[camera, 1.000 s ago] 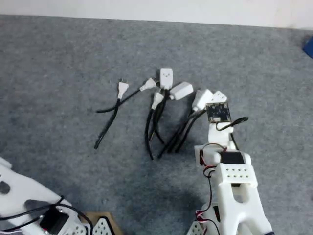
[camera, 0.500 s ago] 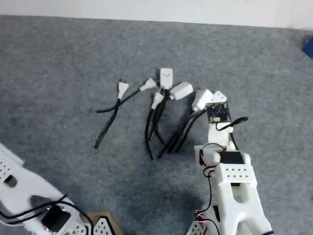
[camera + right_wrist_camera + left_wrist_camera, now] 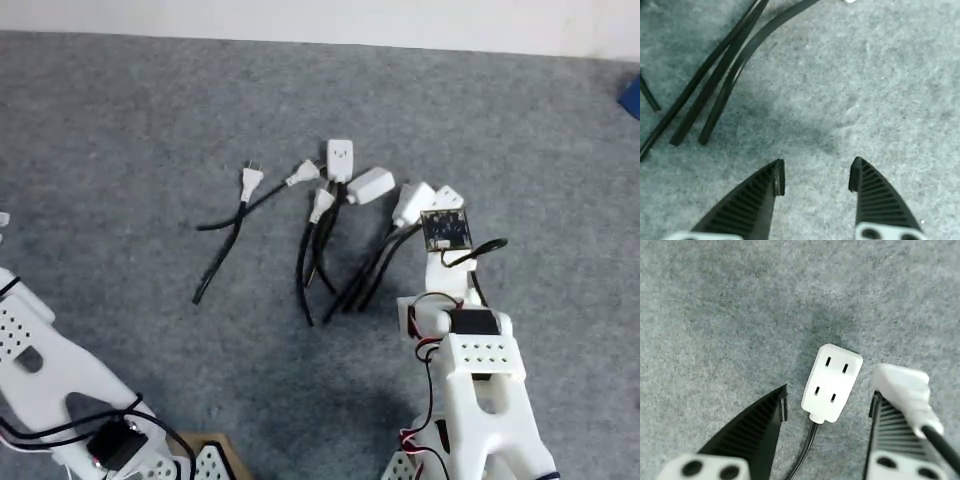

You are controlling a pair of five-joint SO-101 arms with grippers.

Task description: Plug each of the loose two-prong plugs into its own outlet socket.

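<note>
My left claw (image 3: 829, 395) is spread wide and holds nothing. A four-slot socket (image 3: 832, 382) lies face up on the grey carpet (image 3: 715, 300) between its two fingers, touching neither, its cord running back toward my wrist. A second white cord end (image 3: 902, 390) overlaps the tip of one finger (image 3: 890, 440); I cannot tell whether they touch. My right claw (image 3: 817, 167) is only part open, also empty, with bare carpet between the fingers and three black cords (image 3: 715, 90) slanting past just beyond its tips. The high view gives the whole spread. A bundle of black cords (image 3: 345, 265) fans out on the carpet, and at its far end sit white sockets (image 3: 340, 158), (image 3: 370, 185) and (image 3: 412, 203). Two small plugs (image 3: 304, 175) and (image 3: 321, 204) lie just beside that same end. One loose plug (image 3: 250, 181) lies apart from the bundle, prongs pointing away, on its own trailing cord. An arm (image 3: 470, 350) reaches in alongside the bundle, and its camera board (image 3: 446, 230) covers much of the outermost socket (image 3: 447, 197). Another arm (image 3: 50, 380) sits well clear of the bundle, near a brown board (image 3: 205, 448).
</note>
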